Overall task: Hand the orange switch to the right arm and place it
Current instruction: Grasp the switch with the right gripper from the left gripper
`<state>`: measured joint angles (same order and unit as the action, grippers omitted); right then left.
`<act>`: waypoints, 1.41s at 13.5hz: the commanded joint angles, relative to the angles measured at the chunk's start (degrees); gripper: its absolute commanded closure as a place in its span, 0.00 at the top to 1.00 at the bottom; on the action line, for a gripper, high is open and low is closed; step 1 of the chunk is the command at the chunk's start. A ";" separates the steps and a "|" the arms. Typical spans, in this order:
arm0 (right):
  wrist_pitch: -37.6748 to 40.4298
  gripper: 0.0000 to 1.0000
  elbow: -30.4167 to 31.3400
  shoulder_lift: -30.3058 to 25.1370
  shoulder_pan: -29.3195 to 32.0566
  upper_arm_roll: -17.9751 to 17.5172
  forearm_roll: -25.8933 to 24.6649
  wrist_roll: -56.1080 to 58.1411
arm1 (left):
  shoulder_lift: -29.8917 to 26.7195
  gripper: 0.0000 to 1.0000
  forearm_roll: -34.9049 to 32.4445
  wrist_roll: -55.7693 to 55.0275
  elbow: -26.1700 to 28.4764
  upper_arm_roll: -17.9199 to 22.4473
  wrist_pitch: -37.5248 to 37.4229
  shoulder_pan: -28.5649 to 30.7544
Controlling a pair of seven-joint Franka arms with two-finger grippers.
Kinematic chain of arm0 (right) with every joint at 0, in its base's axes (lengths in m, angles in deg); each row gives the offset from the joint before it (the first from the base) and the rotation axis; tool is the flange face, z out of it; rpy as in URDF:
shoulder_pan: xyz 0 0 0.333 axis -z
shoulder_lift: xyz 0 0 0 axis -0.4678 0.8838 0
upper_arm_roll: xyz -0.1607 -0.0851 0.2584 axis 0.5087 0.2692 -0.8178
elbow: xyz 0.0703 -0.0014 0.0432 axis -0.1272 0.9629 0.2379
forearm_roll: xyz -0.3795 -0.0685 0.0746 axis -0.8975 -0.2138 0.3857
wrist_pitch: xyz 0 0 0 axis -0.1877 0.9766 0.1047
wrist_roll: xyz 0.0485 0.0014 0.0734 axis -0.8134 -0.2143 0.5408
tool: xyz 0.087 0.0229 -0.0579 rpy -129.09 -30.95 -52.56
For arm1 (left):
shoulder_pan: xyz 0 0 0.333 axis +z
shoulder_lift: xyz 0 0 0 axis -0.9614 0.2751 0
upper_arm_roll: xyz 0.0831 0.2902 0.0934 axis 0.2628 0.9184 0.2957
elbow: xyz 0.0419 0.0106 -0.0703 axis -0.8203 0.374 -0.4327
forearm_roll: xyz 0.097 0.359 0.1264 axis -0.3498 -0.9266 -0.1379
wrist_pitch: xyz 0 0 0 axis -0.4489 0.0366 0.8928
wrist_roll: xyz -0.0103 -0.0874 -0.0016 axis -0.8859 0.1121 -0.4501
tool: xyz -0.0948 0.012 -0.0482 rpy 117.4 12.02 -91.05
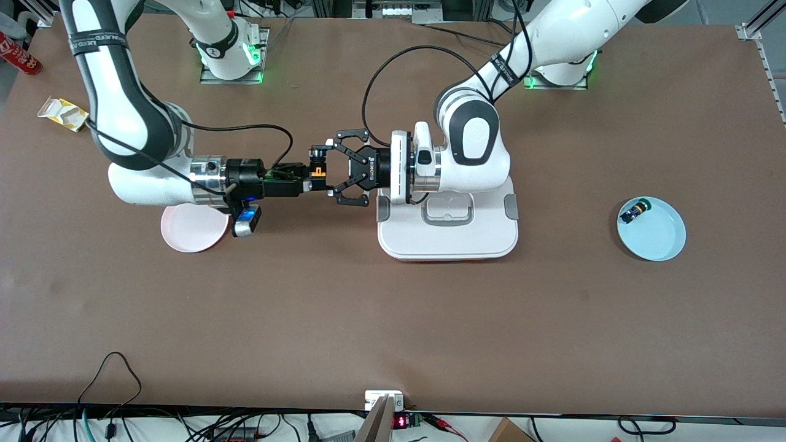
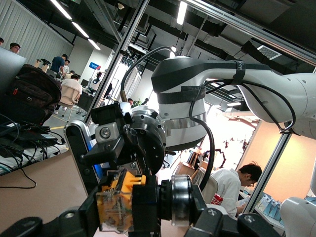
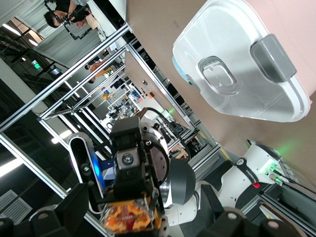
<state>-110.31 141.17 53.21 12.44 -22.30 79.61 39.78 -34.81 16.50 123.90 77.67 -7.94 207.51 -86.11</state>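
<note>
The orange switch [image 1: 317, 174] hangs in the air over the middle of the table, between the two grippers. My left gripper [image 1: 324, 172], slim and black, is shut on it end to end, one finger on the orange-tan body and one on the cap end. In the left wrist view the switch [image 2: 116, 205] lies across between the pads, with its black collar and silver ring showing. My right gripper [image 1: 309, 178], the wide linkage claw, faces it with its fingers open on either side of the body. The switch [image 3: 131, 217] sits between them in the right wrist view.
A white lidded box [image 1: 448, 239] lies under the right wrist and shows in the right wrist view [image 3: 237, 64]. A pink plate [image 1: 190, 230] lies under the left wrist. A light blue plate [image 1: 660, 236] holds a dark green-capped switch [image 1: 634, 211]. A yellow carton [image 1: 61, 113] lies near the left arm.
</note>
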 commanded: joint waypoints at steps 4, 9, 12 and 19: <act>2.62 1.00 0.80 -1.81 1.13 -0.27 0.56 -1.91 | 0.15 0.41 1.68 0.85 -1.19 0.06 0.80 -0.49; 4.21 1.00 0.89 -2.08 1.39 -0.18 0.47 -2.00 | 0.15 0.42 1.59 0.76 -1.19 0.06 0.88 -0.49; 4.12 0.90 0.89 -1.99 1.22 -0.18 0.47 -2.09 | 0.06 0.42 1.68 0.68 -1.19 -0.02 0.88 -0.49; 4.21 0.23 0.89 -1.82 1.30 -0.18 0.47 -1.91 | 0.06 0.42 1.68 0.68 -1.19 -0.02 0.88 -0.49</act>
<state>-106.56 141.36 52.17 13.48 -22.28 79.40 38.88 -34.80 16.58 123.07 77.38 -7.92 207.61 -86.01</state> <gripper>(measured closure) 0.524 0.278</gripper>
